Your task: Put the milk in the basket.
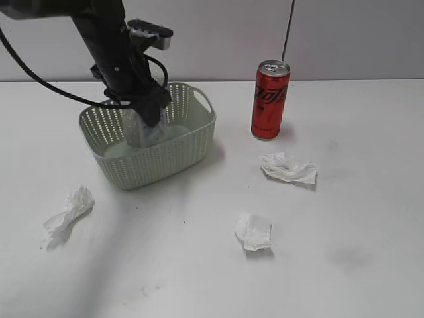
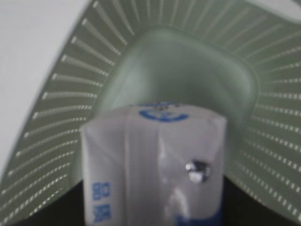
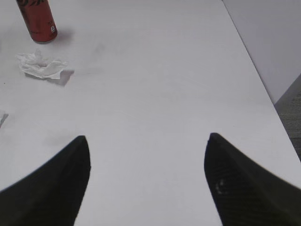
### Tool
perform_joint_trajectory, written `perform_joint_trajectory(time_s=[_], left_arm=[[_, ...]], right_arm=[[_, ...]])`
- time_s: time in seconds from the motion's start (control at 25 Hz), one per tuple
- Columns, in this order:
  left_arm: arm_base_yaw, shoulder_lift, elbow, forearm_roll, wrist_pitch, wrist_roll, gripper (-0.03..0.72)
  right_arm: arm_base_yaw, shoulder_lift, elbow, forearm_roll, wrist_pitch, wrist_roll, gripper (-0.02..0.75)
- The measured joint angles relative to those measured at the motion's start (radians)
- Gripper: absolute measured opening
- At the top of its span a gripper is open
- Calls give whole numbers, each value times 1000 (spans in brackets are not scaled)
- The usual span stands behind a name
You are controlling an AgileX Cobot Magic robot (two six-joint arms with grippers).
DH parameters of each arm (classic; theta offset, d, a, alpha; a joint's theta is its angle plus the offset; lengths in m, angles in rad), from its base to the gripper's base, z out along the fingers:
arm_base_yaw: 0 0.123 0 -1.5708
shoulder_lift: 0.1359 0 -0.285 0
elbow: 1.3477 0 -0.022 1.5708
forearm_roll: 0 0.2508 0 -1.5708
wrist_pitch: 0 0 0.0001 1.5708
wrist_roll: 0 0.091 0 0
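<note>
The milk (image 1: pixel 142 132) is a small white carton with blue patches. It stands upright inside the pale green basket (image 1: pixel 173 151), low between the walls. My left gripper (image 1: pixel 150 111) reaches down into the basket and is shut on the milk. In the left wrist view the milk (image 2: pixel 150 155) fills the lower middle between my left gripper's dark fingers (image 2: pixel 153 209), with the basket floor and perforated walls (image 2: pixel 197 70) behind it. My right gripper (image 3: pixel 146 141) is open and empty above bare table, and is out of the exterior view.
A tall red soda can (image 1: pixel 270 99) stands right of the basket and also shows in the right wrist view (image 3: pixel 37 19). Crumpled tissues lie at the right (image 1: pixel 288 167), centre front (image 1: pixel 254 232) and left (image 1: pixel 68 211). The table's right edge (image 3: pixel 263 80) is near my right gripper.
</note>
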Motion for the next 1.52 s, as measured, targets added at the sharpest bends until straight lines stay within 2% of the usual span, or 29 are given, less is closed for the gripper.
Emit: perform_joint_trajectory(time_s=[0.24,0.32,0.4,0.52,0.6,0.8,0.96,1.16,1.36,1.52], left_arm=[[0,66,0,-7,-36,0,331],[0,67,1,-8,-52,0,356],[0,66,0,-10,-58,0,438],[0,65,0,-22,-46,0,603],[0,53,0,-29,-32,0,647],[0,-83,0,-22,-17,-3,664],[10,-251,0,23,0,-50,665],[87,-442,-1,80,116,-108,665],[222,-558,6,167,187,-187,665],[322,-674,115,174,189,-212,665]], right_arm=[[0,0,0,0,0,1,585],[0,0,0,0,0,1,585],[0,0,0,0,0,1,585],[0,0,0,0,0,1,585],[0,0,0,0,0,1,586],[0,0,0,0,0,1,586],[0,0,0,0,0,1,586],[0,0,0,0,0,0,586],[0,0,0,0,0,1,585],[0,0,0,0,0,1,585]])
